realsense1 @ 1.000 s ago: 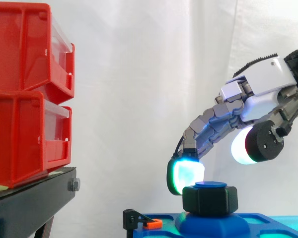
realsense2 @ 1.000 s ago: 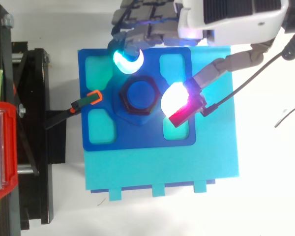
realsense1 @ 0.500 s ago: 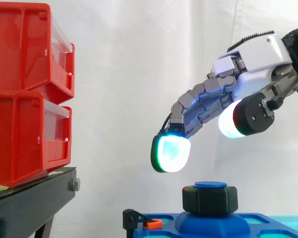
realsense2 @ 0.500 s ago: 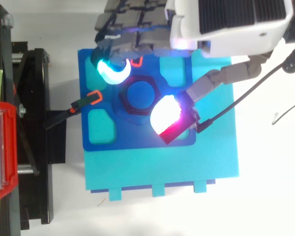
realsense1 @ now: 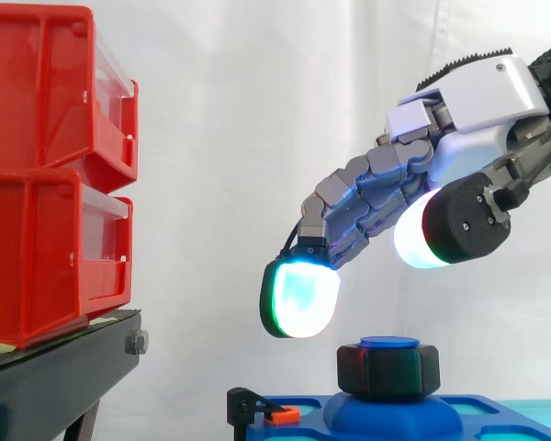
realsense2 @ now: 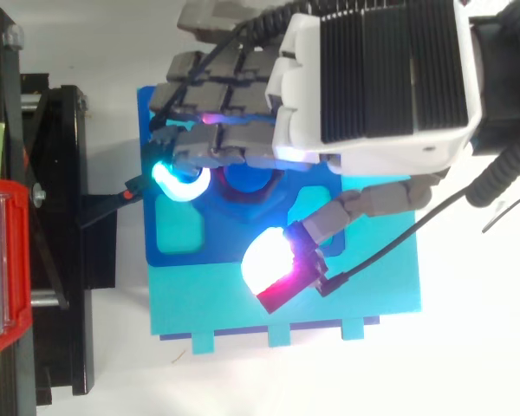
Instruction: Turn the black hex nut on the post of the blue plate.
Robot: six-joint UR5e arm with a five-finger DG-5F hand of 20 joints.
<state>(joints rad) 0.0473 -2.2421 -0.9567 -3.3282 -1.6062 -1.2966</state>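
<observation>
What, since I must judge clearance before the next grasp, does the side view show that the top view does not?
Side view: height. The hand hangs above the black hex nut with clear air between its pads and the nut, and the red bins stand stacked two high. Top view: layout. The blue plate with its square recesses lies on a lighter cyan base, and the fingers cross over the nut, thumb pad off to one side. Both: open hand, holding nothing, over the plate.
</observation>
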